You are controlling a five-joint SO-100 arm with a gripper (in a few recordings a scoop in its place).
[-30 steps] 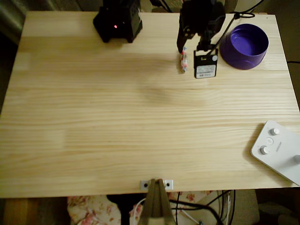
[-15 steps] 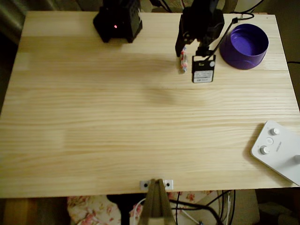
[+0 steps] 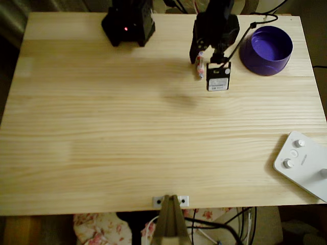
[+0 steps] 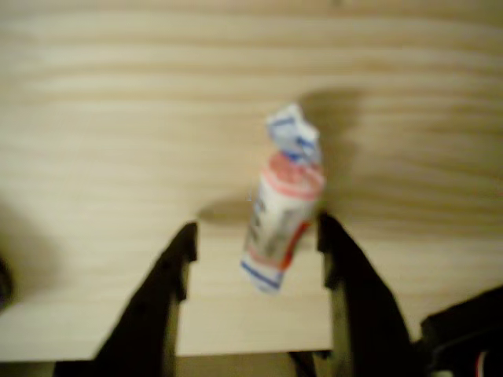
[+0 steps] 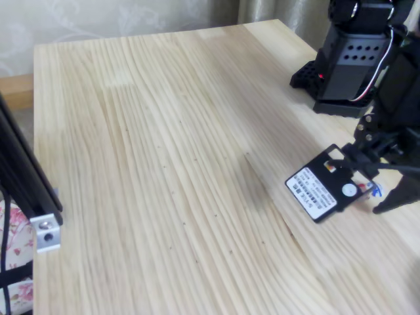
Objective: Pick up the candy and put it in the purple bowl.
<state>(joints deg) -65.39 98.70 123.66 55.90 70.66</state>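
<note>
gripper point(image 4: 255, 251): jaws part open, straddling the candy, nothing gripped.
candy point(image 4: 280, 200): on the table between the fingertips, nearer the right finger in the wrist view.
axis: long axis runs roughly along the fingers, far end tilted slightly right.
grip: shift right a touch to centre, then close across the mid-body.
purple bowl point(image 3: 266, 50): just right of gripper in the overhead view.

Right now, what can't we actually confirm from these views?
- Grasp: in the wrist view the candy sits between the fingers, but blur hides whether either touches it.
- Candy in the overhead view: its upper end is covered by the arm, and it is too small to read.
- Purple bowl: only its near inner wall is hidden, by its rim.
- Fixed view: the gripper is cut by the right edge.
</note>
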